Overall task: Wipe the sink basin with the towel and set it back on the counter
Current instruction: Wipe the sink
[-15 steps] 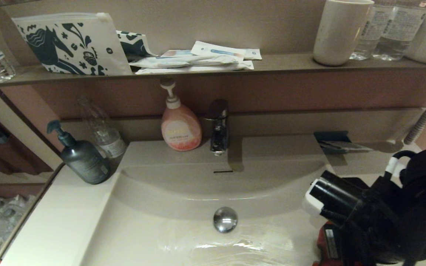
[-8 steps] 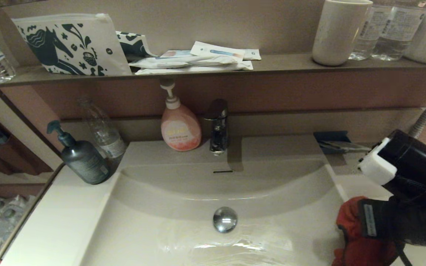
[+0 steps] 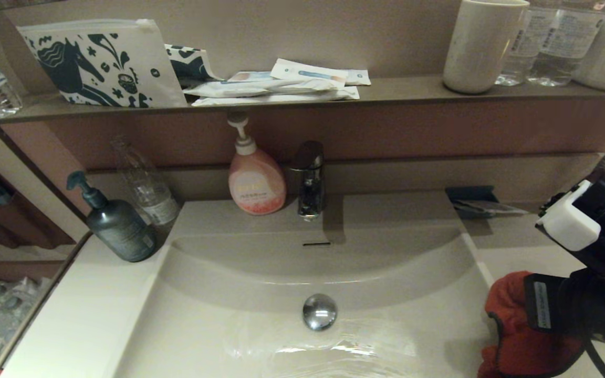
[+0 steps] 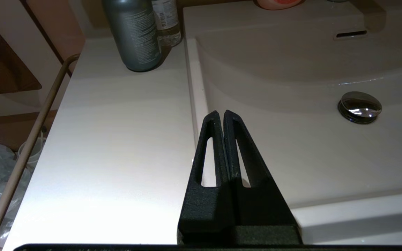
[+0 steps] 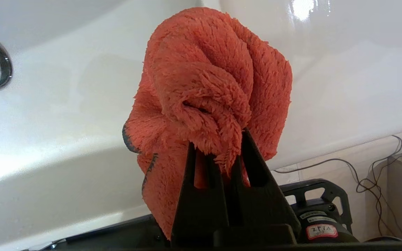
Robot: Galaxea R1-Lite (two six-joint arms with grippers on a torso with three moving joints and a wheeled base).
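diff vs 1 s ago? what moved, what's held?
The right gripper, shut on the towel throughout, has swung from the sink basin's right side out toward the counter on the right, carrying the towel up and over the basin's right rim. Nothing was let go. The left gripper stays shut and parked by the basin's left rim; bottles, faucet and shelf items are unchanged.

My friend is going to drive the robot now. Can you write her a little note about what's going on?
Right gripper: fingers shut on the fluffy red-orange microfibre towel, held bunched over the right edge of the off-white sink basin.
Left gripper: shut, empty, parked by the basin's left rim.
Done: towel picked up; wet streaks show near the round chrome drain stopper.
Left: finish any wiping, then lay the towel on the glossy off-white counter.
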